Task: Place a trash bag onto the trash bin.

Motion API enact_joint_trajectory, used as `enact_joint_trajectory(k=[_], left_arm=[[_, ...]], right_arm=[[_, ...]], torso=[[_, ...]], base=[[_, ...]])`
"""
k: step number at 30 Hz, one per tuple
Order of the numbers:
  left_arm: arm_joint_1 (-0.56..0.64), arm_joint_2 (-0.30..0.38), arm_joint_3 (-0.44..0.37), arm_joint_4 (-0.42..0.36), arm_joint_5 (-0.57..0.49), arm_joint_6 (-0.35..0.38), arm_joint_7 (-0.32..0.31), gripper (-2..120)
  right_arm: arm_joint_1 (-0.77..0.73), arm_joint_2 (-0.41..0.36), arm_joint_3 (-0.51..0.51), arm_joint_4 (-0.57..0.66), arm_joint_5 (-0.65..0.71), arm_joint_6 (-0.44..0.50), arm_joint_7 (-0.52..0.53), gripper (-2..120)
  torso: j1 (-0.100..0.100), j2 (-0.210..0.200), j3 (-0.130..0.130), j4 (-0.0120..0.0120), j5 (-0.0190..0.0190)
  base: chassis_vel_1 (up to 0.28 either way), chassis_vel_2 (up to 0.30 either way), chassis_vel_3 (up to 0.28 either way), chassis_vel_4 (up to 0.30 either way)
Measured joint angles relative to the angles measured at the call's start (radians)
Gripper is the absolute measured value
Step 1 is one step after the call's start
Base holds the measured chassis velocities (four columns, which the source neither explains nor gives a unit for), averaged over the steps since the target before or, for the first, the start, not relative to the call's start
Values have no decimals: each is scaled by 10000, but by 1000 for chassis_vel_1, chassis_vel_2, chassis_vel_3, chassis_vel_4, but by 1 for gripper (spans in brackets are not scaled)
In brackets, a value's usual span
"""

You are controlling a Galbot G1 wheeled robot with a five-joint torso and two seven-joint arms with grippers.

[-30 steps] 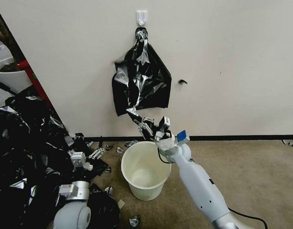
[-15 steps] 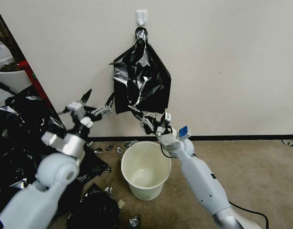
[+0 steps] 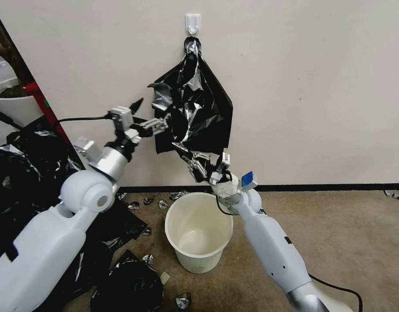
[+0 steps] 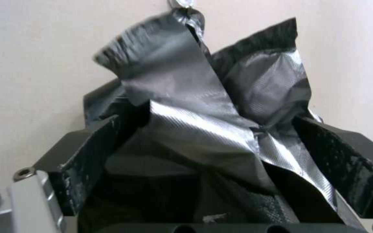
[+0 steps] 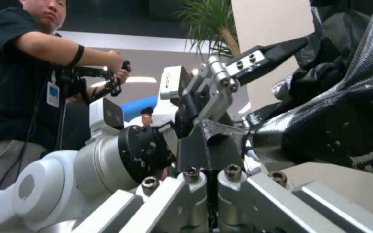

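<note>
**Left claw up at the bag's edge**

While my right claw [image 3: 195,161] keeps its pinch on the bottom corner of the bag [image 3: 193,110], my left claw [image 3: 148,117] has swung up from the floor heap to the bag's near side edge within a second. Its fingers are spread, and the left wrist view shows film bunched between them, not yet clamped. The bag itself still hangs from the hook [image 3: 193,24] well above both claws, its lower corner drawn down and toward my right claw. The bin [image 3: 198,232] stands upright just below my right claw, mouth open and unlined.

To me this means the two-handed grab is nearly set: once my left fingers close on that edge, I hold the bag at two points and can work it off the hook. Thin film may slip or tear.
</note>
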Motion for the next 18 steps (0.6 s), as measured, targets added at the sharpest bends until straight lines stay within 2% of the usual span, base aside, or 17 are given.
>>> enact_joint_trajectory(k=[4,6,7,10,12,15,17,18], left_arm=[[-22,-182,49,109,126,7,1,90],[-1,-244,50,155,165,7,6,80],[-1,-244,50,155,165,7,6,80],[-2,-268,50,210,190,7,28,65],[-11,-275,50,232,208,7,31,62],[-16,-301,17,260,246,4,34,47],[-11,-307,5,260,248,4,35,46],[-2,-312,-7,260,249,4,35,38]], right_arm=[[-14,1,28,-1,0,43,89,0],[-16,4,28,-4,-1,72,122,0],[-16,4,28,-4,-1,72,122,0],[-29,22,2,34,-8,93,159,0],[-37,30,-4,53,-10,100,170,0],[-69,39,-9,88,-23,125,236,0],[-78,40,-9,92,-27,132,256,0],[-86,39,-9,95,-31,142,279,0]], torso=[[0,0,0,0,0],[0,0,-1,0,0],[0,0,-1,0,0],[0,0,-1,0,0],[0,-1,-1,1,0],[0,0,-1,0,0],[0,0,-1,0,0],[1,0,-1,0,1]], base=[[0,0,0,0],[0,0,0,0],[0,0,0,0],[0,0,0,0],[0,0,0,0],[0,0,0,0],[0,0,0,0],[0,0,0,0]])
